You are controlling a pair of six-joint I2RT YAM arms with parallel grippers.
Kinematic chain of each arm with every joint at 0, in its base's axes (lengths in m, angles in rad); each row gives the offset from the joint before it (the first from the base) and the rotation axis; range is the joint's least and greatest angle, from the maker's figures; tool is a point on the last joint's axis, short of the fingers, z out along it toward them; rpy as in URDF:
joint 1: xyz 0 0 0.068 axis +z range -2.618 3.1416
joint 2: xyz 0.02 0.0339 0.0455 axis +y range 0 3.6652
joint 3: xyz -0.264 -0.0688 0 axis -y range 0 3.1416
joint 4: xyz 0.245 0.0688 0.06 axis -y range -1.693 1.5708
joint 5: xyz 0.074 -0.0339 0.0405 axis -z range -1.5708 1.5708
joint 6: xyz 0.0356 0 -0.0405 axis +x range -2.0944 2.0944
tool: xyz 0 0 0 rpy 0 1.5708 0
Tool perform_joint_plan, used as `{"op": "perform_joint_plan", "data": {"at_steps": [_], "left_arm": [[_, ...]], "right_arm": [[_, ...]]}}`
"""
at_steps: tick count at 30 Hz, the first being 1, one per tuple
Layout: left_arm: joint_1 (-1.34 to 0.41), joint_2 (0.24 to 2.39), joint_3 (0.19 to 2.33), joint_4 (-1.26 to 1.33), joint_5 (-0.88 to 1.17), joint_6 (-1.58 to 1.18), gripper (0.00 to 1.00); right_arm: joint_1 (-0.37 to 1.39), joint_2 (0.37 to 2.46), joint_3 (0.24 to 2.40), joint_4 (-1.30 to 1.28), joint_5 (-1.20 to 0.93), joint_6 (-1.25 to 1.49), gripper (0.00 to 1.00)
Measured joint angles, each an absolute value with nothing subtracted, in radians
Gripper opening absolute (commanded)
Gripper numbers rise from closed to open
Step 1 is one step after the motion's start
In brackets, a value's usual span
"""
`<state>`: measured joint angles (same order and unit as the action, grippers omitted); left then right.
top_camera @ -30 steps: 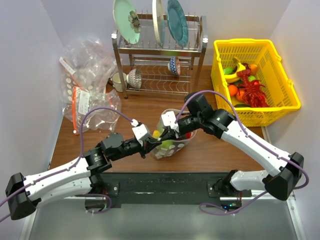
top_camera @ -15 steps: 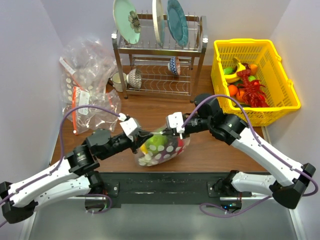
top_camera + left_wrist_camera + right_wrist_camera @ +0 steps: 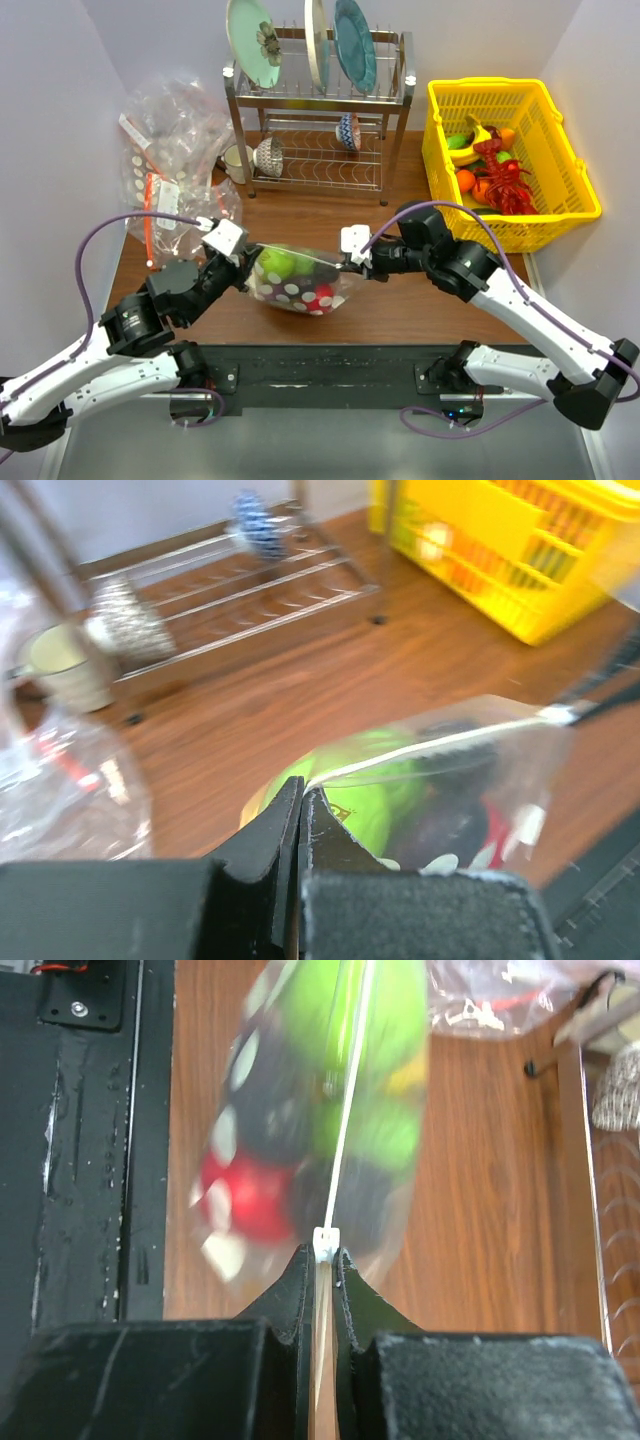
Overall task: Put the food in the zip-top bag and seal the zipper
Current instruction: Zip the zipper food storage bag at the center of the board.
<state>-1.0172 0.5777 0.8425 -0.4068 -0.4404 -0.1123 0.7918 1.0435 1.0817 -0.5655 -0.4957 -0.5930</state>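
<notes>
The zip-top bag (image 3: 300,285), clear with white dots, hangs stretched between my two grippers above the table's front middle. It holds green, red and dark purple food (image 3: 278,264), also seen in the left wrist view (image 3: 385,790) and the right wrist view (image 3: 345,1020). My left gripper (image 3: 250,268) is shut on the bag's left top corner (image 3: 300,792). My right gripper (image 3: 347,262) is shut on the zipper's right end, at its small white slider (image 3: 325,1242). The zipper (image 3: 305,257) runs taut and straight between them.
A yellow basket (image 3: 575,215) of more toy food stands at the right back. A metal dish rack (image 3: 320,130) with plates, bowls and a mug is at the back middle. A heap of clear bags (image 3: 175,170) lies at the back left.
The two grippers have moved apart, the left one leftward and the right one slightly right. The bag went from bunched and upright to stretched wide with its top edge taut.
</notes>
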Motion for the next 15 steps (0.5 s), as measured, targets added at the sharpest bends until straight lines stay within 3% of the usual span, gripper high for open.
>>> {"op": "perform_joint_plan", "data": {"at_steps": [9, 15], "left_arm": [[-1.017, 0.516, 0.868, -0.443, -0.683, -0.120, 0.00], [-1.023, 0.527, 0.873, -0.450, -0.691, -0.123, 0.00]], "right_arm": [[0.791, 0.950, 1.034, -0.611, -0.401, -0.490, 0.00], [0.791, 0.872, 0.980, -0.602, -0.360, -0.437, 0.00]]}}
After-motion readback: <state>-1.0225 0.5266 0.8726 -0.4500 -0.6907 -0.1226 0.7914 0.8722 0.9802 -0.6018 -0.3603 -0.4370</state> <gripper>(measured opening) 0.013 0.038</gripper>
